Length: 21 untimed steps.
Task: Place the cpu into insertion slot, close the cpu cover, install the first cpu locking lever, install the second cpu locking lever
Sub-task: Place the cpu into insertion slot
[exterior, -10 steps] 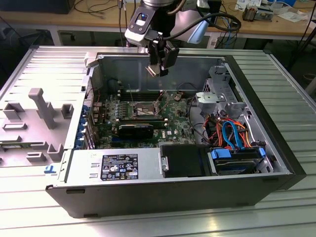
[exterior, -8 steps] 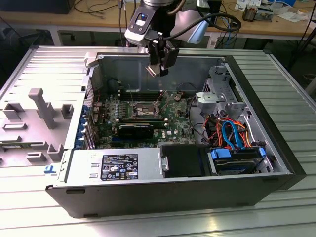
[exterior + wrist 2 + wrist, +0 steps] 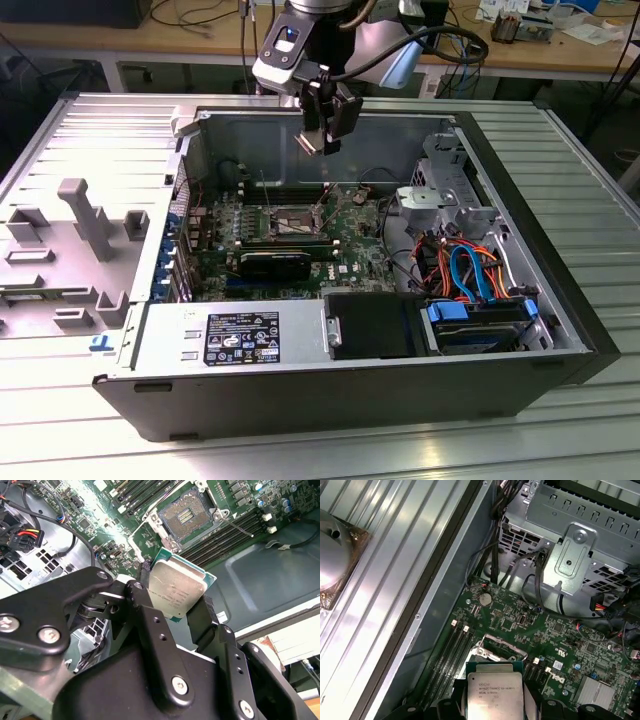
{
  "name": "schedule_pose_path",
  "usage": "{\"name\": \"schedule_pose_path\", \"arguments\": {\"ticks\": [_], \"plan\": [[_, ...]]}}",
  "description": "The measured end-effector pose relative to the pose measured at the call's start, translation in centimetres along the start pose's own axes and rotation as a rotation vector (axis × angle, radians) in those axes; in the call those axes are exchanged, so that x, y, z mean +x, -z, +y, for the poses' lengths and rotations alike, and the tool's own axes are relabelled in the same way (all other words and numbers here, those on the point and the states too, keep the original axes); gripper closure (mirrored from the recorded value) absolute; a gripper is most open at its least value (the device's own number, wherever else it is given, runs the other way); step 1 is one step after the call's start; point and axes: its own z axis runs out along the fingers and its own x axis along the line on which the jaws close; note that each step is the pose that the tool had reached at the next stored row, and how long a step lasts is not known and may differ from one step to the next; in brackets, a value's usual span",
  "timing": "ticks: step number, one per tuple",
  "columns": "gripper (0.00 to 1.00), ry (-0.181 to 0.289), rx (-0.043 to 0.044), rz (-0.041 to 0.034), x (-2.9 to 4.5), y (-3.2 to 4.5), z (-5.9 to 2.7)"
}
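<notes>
My gripper (image 3: 322,140) hangs above the open computer case, shut on the cpu (image 3: 310,143). The cpu (image 3: 175,587) is a flat square chip with a dull silver top, clamped by its edges between the black fingers (image 3: 150,625); the first wrist view has it too (image 3: 494,692). Below it on the green board lies the insertion slot (image 3: 187,515), uncovered, its contact field showing (image 3: 290,218). The cpu cover (image 3: 482,651) stands raised at the slot's edge. Two thin wire locking levers (image 3: 325,195) stick up beside the slot.
The case wall (image 3: 300,115) rises behind the gripper. A grey drive cage (image 3: 440,195) and coloured cables (image 3: 465,270) fill the exterior view's right. Long memory slots (image 3: 225,535) flank the slot. A grey fixture (image 3: 85,215) lies outside the case on the exterior view's left.
</notes>
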Motion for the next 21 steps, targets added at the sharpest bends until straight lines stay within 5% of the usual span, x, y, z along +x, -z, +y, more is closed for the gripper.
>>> {"name": "schedule_pose_path", "arguments": {"ticks": [5,21], "plan": [[0.46,-0.005,-0.0001,-0.0004,0.00,-0.01,0.00],[0.46,-0.129,-0.0025,-0.0115,-0.01,-0.20,-0.02]]}}
